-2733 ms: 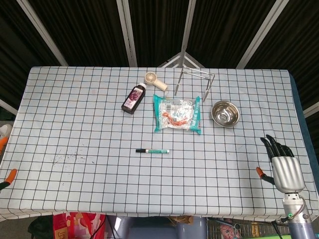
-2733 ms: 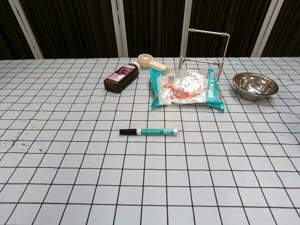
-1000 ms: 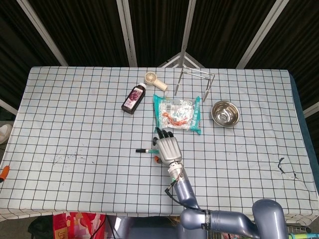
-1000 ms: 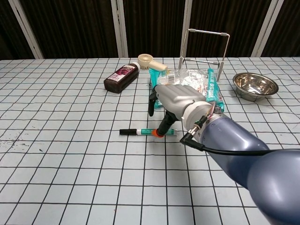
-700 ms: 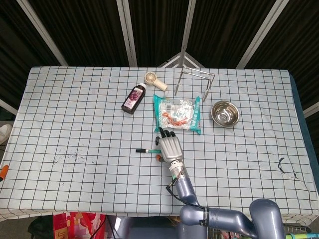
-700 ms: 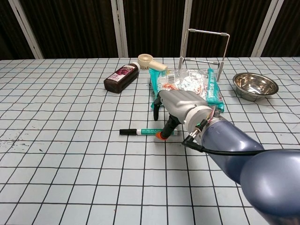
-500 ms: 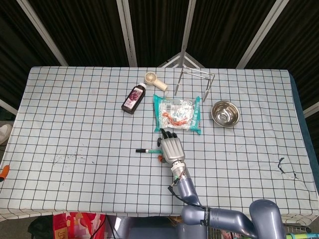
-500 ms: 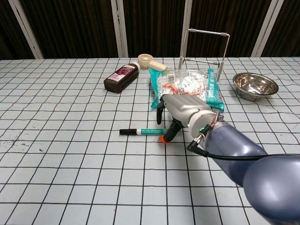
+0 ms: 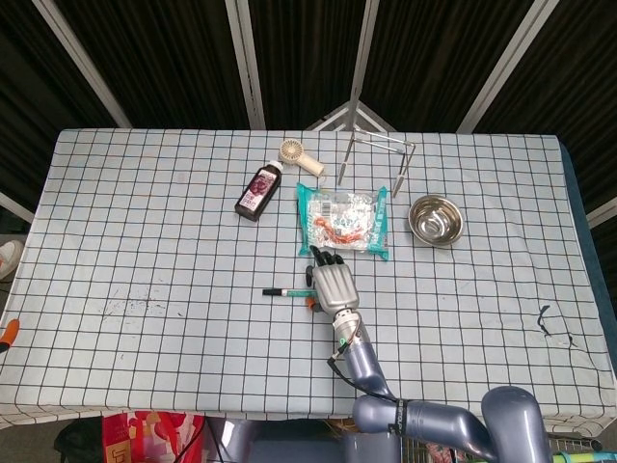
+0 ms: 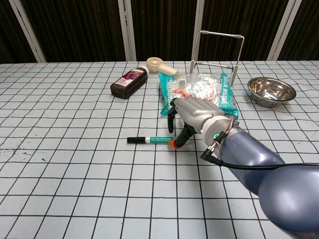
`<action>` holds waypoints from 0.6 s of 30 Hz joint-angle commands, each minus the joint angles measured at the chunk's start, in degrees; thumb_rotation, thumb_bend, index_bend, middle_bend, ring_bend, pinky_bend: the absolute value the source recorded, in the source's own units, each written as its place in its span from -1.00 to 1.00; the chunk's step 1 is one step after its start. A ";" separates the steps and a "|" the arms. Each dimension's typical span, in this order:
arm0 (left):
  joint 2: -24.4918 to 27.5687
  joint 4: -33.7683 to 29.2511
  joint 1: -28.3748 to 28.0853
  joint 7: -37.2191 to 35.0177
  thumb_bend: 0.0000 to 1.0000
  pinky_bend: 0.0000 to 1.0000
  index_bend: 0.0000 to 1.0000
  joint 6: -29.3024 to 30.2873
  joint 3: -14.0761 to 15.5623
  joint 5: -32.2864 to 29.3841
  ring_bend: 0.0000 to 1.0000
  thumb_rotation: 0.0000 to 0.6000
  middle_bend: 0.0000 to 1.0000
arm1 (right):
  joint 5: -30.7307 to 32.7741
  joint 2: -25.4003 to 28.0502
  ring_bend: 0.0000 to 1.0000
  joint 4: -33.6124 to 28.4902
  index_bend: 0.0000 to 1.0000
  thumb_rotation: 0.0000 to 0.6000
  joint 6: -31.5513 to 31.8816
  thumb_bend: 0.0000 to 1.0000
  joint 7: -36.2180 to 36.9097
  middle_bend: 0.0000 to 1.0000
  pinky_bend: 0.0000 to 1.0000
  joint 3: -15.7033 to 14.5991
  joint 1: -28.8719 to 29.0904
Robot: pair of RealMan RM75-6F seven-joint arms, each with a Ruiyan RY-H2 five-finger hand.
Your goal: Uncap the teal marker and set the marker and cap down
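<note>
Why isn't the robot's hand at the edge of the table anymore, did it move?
Yes. The right hand moved from the table's right edge inward to the middle, now over the teal marker, just in front of the snack packet.

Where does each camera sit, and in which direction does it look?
Head view: high above the near edge, looking down on the whole table; the right hand and its arm show.
Chest view: low at the near edge, looking across the table toward the far side; the right hand and forearm show.
Both share the marker, the bowl and the right hand.

Bright, even overhead light — soft shadows, sharp focus, dark backdrop
</note>
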 commanded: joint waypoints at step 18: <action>-0.07 -1.29 -0.44 2.39 -0.11 -1.00 -0.83 -0.09 -0.06 -0.18 -1.00 1.00 -1.00 | 0.89 -0.31 -0.69 1.92 0.15 1.00 -1.84 -0.31 1.16 -0.80 -0.62 -0.08 0.57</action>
